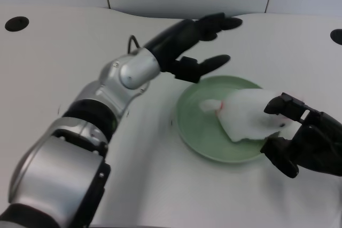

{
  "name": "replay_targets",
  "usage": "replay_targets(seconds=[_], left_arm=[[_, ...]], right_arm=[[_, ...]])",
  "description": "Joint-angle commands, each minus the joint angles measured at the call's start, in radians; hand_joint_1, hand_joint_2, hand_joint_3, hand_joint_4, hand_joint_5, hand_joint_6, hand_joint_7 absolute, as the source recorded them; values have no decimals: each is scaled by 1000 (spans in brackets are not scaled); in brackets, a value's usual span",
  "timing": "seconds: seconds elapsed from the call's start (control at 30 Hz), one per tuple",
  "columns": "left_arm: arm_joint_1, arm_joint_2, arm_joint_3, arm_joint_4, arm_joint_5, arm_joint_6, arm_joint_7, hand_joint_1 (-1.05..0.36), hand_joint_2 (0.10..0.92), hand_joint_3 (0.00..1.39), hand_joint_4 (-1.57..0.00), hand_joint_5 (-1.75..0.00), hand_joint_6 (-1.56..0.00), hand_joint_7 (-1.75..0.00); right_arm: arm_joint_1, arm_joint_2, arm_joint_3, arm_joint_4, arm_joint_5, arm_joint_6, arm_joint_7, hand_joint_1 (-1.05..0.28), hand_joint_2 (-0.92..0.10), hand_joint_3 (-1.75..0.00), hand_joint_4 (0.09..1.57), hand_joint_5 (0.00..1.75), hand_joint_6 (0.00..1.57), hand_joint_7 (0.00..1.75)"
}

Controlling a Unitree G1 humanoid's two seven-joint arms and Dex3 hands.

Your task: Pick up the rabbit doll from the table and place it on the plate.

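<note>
Hidden in part behind the black right hand [307, 134]: the near right end of the white plush rabbit doll [248, 116] and the right rim of the round pale green plate [187, 124]. Cut off at the right edge: that same hand. Too blurred to make out: the doll's face.

The plate [195, 126] lies on the table [53, 68], right of centre. The doll [247, 115] lies on the plate's right half, reaching to its right rim. The left hand [206, 46] is behind the plate, over its far-left edge, apart from the doll. The right hand [304, 137] is at the plate's right rim, just beside the doll.
</note>
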Motion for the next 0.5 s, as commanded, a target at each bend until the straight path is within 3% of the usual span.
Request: replay_targets(seconds=[0.03, 0.23, 0.37, 0.5], left_arm=[[57, 79, 52, -19, -70, -78, -84, -1048, 921, 834, 1, -517, -127, -171], [217, 180, 213, -33, -285, -142, -324, -1048, 921, 798, -2, -395, -114, -116], [328, 198, 333, -40, -434, -37, -454, -1048, 921, 795, -120, -418, -189, -98], [397, 182, 438, -52, -564, 68, -564, -1048, 921, 826, -140, -412, -198, -82]], right_arm=[[6, -15, -6, 2, 13, 4, -1, -702, -921, -100, 879, 1746, 744, 1424], [1, -20, -10, 15, 16, -3, 5, -697, -921, -153, 877, 1742, 722, 1408], [-4, -30, -9, 24, 17, -3, 7, -714, -921, -164, 880, 1735, 728, 1376], [-9, -38, -9, 33, 17, 3, 8, -711, -921, -179, 872, 1709, 724, 1353]])
